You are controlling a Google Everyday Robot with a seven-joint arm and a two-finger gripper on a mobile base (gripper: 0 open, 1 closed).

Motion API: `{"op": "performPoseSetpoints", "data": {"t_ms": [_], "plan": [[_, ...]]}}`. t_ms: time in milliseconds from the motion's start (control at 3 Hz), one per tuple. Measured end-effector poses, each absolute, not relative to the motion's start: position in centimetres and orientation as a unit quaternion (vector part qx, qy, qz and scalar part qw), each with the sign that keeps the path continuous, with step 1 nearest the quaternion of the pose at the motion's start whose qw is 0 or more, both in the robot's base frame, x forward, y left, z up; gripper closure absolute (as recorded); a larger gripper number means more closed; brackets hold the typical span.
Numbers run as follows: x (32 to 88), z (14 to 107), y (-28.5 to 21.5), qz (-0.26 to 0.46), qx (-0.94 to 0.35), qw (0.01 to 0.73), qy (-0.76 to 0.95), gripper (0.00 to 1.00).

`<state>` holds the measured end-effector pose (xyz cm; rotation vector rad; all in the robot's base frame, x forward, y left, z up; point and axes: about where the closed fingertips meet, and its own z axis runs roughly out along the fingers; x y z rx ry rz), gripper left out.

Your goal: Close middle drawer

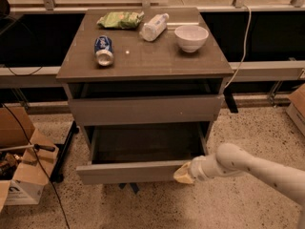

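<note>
Speckled floor [143, 209] under the cabinet [143, 63] — middle drawer [128, 172] standing out, gripper [183, 174] against its front's right end — grip state unclear.

We see dim, warm light from above: the worktop [157, 58] catches a soft sheen, the middle drawer [128, 171] is shadowed inside, and the pale gripper [183, 174] at its front's right end shows bright.

Cream claw [184, 173] against the grey-brown middle drawer [126, 172].
</note>
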<state>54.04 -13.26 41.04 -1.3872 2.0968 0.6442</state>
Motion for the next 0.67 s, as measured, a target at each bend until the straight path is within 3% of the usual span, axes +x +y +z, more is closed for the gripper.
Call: {"op": "performPoseSetpoints", "data": {"t_ms": [667], "plan": [[59.6,41.3,-9.8,0.249,-0.533,0.304,0.750,1.00]]}}
